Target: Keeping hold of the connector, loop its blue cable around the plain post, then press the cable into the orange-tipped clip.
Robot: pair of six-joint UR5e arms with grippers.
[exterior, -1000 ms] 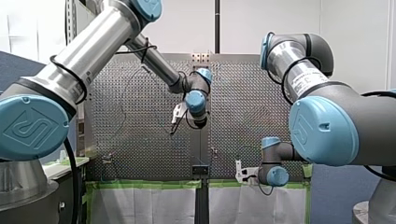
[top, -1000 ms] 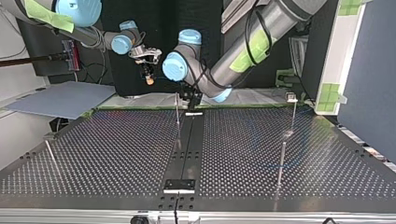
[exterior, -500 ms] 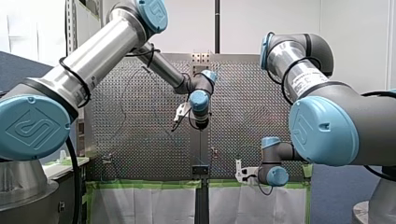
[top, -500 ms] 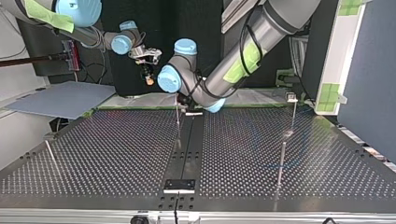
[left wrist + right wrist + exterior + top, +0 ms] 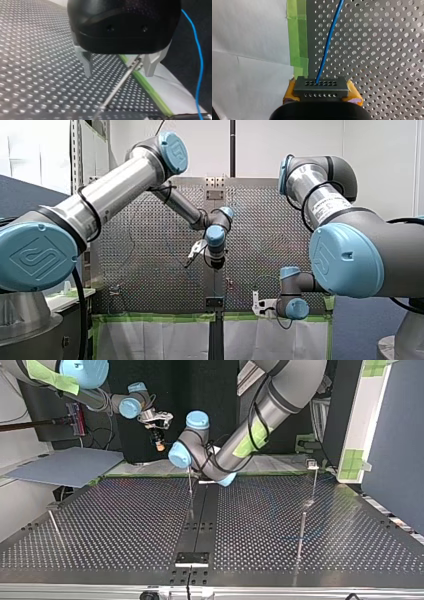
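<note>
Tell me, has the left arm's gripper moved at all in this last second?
Yes. In the front view my left gripper has dropped lower and slightly rightward, nearer the table's dark centre strip.

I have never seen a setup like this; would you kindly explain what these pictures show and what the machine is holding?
These are two robot arms at a perforated table. The front view looks from behind them; the top view faces them from across the table; each wrist view looks along one arm's gripper. Thin metal posts stand on the table. In the right wrist view, my right gripper clamps a dark connector between yellow pads, and a blue cable runs out of it. In the left wrist view, my left gripper is open, its fingers either side of a post.
</note>
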